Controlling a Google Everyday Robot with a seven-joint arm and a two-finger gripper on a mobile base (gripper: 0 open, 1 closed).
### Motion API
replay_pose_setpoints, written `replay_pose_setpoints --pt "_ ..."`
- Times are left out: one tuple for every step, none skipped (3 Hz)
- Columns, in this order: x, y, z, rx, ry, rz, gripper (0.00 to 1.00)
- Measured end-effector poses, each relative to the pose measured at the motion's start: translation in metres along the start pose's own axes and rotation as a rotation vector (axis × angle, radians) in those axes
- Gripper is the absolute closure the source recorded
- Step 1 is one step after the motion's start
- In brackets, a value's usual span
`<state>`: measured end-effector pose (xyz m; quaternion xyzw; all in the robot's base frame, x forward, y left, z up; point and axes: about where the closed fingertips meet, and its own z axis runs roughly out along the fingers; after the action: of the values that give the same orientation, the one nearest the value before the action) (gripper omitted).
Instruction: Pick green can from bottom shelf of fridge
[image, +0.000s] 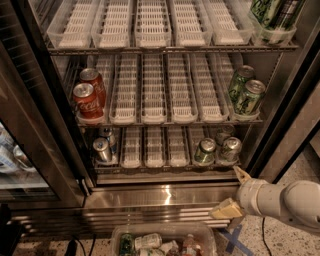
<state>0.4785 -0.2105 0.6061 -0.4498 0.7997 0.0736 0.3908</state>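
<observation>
The fridge (165, 194) stands open in front of me. On its bottom shelf (150, 148), the green can (205, 152) stands upright at the front of a lane right of centre. A greyer silver can (231, 148) stands beside it on its right. My gripper (234, 192) is below and to the right of the green can, outside the fridge and in front of the steel sill. It is open and empty, with one tan fingertip (242, 175) up near the shelf edge and the other (226, 209) lower.
Two silver cans (103, 150) stand at the bottom shelf's left. Red cola cans (88, 100) and pale green patterned cans (245, 92) are on the middle shelf. The glass door (30, 130) at left is shut. A clear bin of bottles (165, 243) sits on the floor below.
</observation>
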Motion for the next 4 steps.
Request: replay_pose_setpoints --pt "0.006 -0.002 0.003 0.078 -0.041 0.006 0.00" --pt "0.010 -0.005 0.009 0.132 -0.078 0.015 0.00" --pt "0.011 -0.009 0.013 0.170 -0.117 0.020 0.05" --pt "0.003 -0.012 0.017 0.193 -0.162 0.013 0.07"
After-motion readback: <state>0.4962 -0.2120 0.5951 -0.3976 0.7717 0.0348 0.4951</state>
